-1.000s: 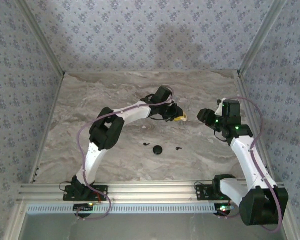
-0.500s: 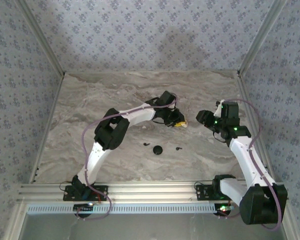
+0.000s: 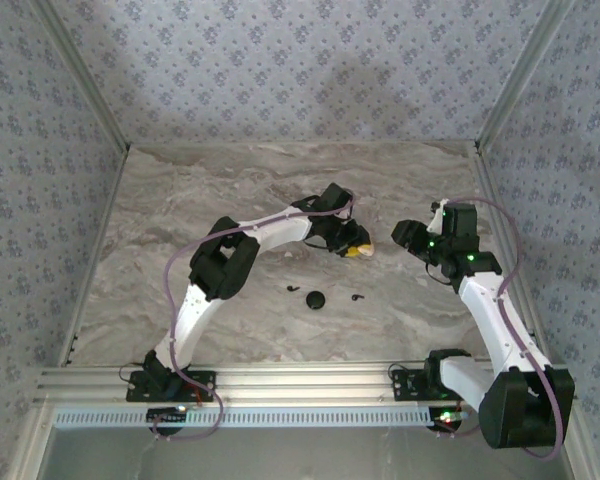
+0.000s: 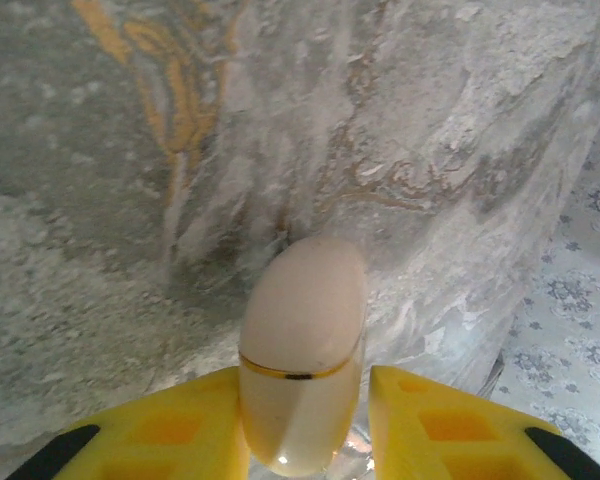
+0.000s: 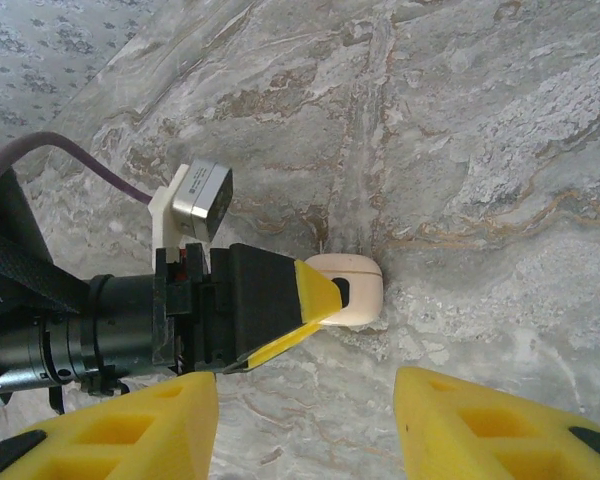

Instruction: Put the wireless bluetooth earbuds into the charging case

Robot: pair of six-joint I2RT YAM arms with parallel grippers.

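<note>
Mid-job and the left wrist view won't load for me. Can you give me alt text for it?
A closed cream charging case with a thin gold seam sits between the left tool's two yellow fingers, with the marbled grey table behind it. Whether the fingers press the case is unclear.

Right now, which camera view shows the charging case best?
The left wrist view: the charging case stands large, its gold seam clear. The right wrist view shows it smaller, partly behind a yellow finger; the top view, a pale speck.
</note>
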